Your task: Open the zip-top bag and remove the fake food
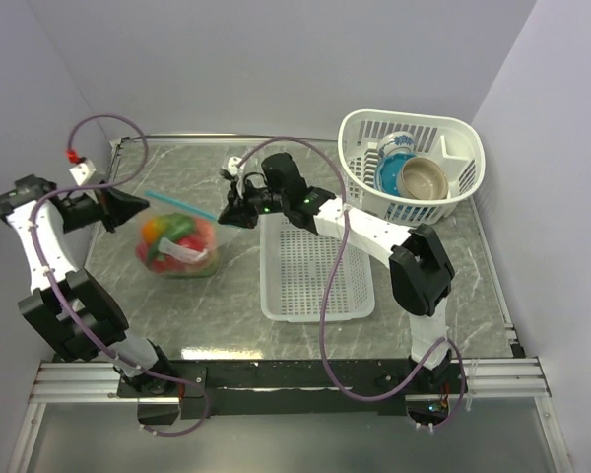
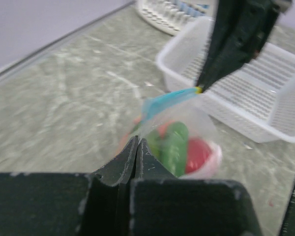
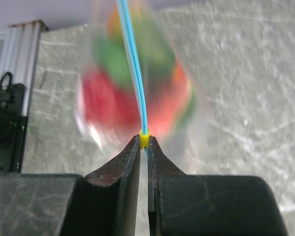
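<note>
The clear zip-top bag (image 1: 182, 251) sags between my two grippers, its teal-blue zip strip (image 1: 182, 205) stretched taut from one to the other. Through the plastic shows the fake food (image 1: 167, 241): a green piece (image 2: 174, 145), a red one (image 2: 200, 155) and orange ones. My left gripper (image 2: 137, 141) is shut on the bag's edge at the strip's left end. At the strip's right end my right gripper (image 3: 144, 142) is shut on the yellow zip slider (image 3: 144, 138). In the left wrist view the slider (image 2: 198, 90) sits at the right gripper's tip.
A flat white slotted basket (image 1: 271, 313) lies just right of the bag, under the right arm. A round white basket (image 1: 360, 123) at the back right holds a blue bowl (image 1: 392, 172) and a tan bowl (image 1: 424, 179). Walls close off the back and sides.
</note>
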`<action>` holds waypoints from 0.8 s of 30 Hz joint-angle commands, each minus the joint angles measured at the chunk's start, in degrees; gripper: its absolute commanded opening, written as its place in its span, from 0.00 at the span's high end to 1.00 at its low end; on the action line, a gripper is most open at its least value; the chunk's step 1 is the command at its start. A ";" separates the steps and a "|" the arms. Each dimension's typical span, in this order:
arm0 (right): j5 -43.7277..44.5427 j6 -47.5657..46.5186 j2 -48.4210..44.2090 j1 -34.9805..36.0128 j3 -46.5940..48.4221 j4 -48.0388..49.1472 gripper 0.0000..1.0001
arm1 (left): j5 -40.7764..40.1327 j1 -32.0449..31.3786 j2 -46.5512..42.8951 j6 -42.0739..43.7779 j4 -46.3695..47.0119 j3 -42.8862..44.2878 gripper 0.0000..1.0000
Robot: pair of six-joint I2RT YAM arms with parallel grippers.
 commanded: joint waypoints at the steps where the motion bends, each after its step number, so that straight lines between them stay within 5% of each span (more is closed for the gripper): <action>1: 3.87 2.20 -6.75 -2.50 -6.84 1.25 1.00 | 12.79 5.48 1.57 0.37 -0.69 5.46 0.99; 10: 6.42 3.96 -6.32 -2.67 -7.03 2.74 0.99 | 11.39 6.28 0.51 3.98 -0.86 -0.07 0.99; 12: 8.52 4.74 -6.32 -2.58 -7.38 3.28 0.81 | 11.30 6.10 -0.10 2.75 -0.78 -1.74 0.99; 16: 9.85 6.42 -7.37 -1.62 -6.77 4.06 0.62 | 8.49 4.00 -3.00 1.25 -0.78 -6.04 0.94; 19: 13.26 6.77 -9.48 0.48 -7.82 5.82 0.52 | 5.68 2.24 -5.63 -0.15 -0.86 -9.74 0.77; 24: 22.14 8.87 -11.05 5.23 -8.87 7.14 0.50 | 2.61 2.23 -4.51 -8.48 -0.86 -9.84 0.45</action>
